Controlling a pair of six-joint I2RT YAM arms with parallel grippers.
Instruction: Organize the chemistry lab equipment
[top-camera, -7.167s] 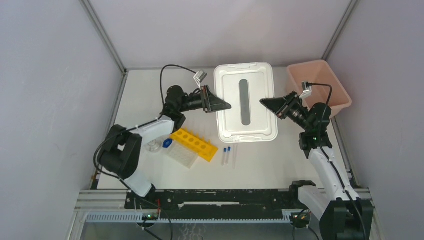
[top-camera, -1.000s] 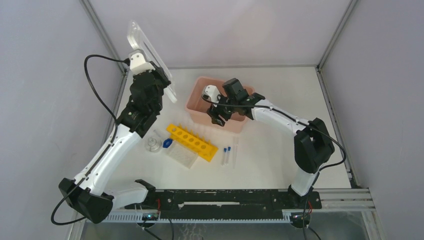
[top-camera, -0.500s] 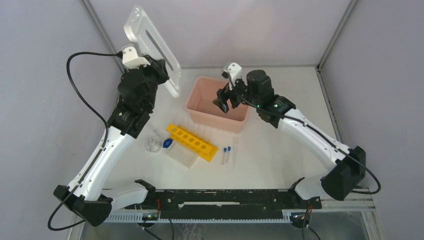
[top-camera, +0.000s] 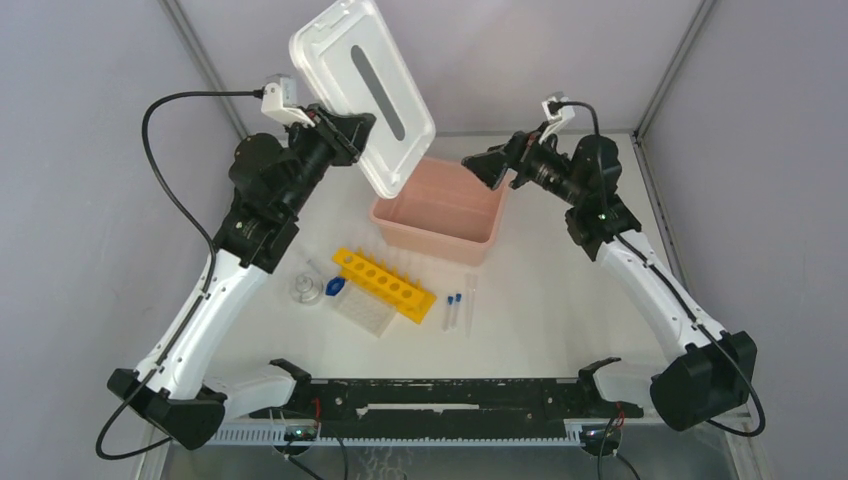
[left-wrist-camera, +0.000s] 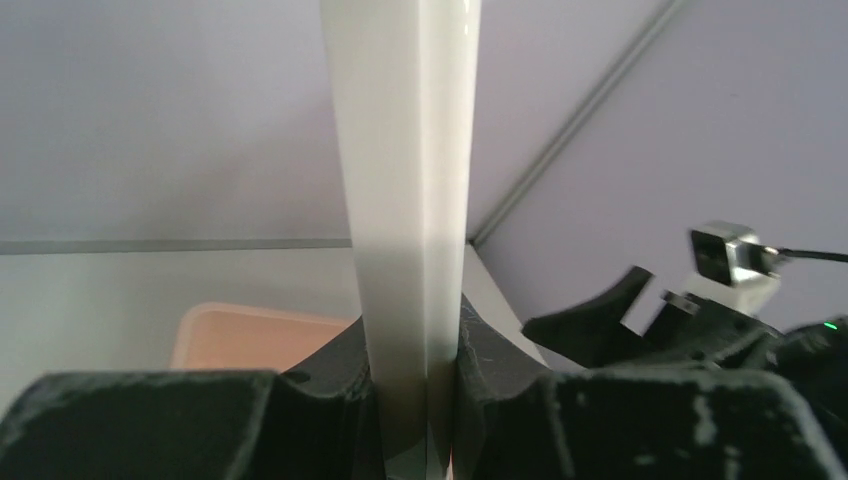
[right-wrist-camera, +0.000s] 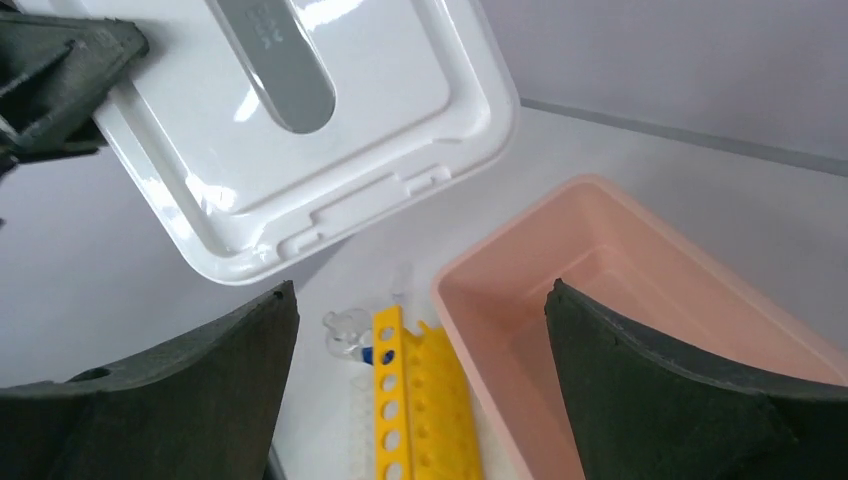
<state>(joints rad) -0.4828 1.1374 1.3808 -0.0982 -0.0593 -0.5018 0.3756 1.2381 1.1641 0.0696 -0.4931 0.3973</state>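
Top external, white table (top-camera: 560, 330), yellow tube rack (top-camera: 385, 283), grey walls (top-camera: 80, 120)

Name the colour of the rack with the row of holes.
The rack is yellow; top view shows it best.

Table (top-camera: 560, 320): white top, carrying everything below, with bare surface out on the right.
Pink box (top-camera: 432, 240): open-topped, sitting back of centre, plain pink inside.
Yellow tube rack (top-camera: 385, 282): just in front of the box, laid at a slant, one row of holes facing up.
Well plate (top-camera: 362, 313): clear and gridded, tucked along the rack's near side.
Round glassware (top-camera: 305, 291): small and clear, down by the rack's left end.
Blue-capped vials (top-camera: 450, 312): two, flat side by side, off the rack's right end.
Thin clear tube (top-camera: 470, 300): lying just right of the vials, parallel to them.
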